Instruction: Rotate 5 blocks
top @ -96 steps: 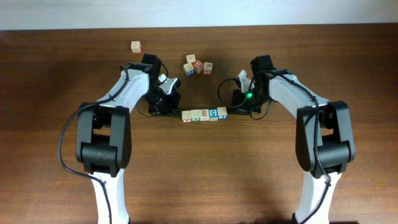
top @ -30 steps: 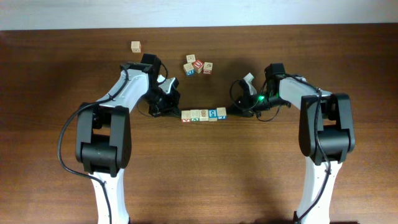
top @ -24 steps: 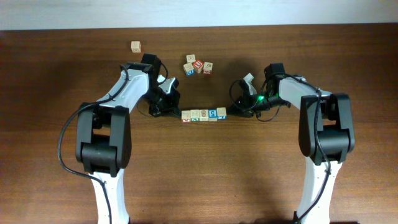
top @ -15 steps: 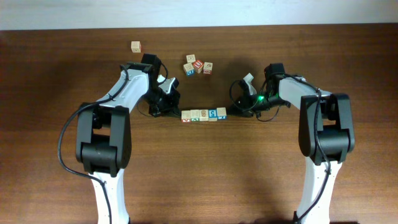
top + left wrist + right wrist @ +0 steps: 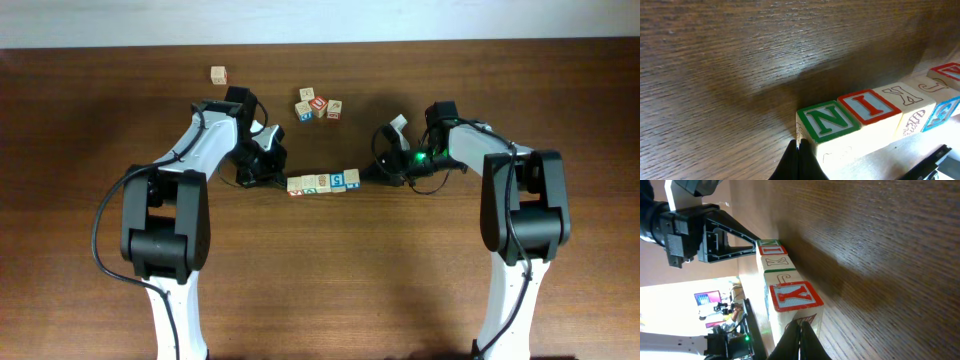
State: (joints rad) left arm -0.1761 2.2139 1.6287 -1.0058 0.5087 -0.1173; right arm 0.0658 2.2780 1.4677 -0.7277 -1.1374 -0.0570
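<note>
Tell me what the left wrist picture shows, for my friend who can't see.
A row of small light-wood letter cubes lies on a dark brown wooden table, nearest a green N cube, then a red I cube. The left arm's black fingers, shut together, sit right at the N cube's near corner.

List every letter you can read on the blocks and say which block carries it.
"N", green: first block, at the left tool.
"I", red: second block.
"X": third block.
"J": fourth block.
"Y", red: fifth block, at the right tool.
Far cluster: too small.
</note>
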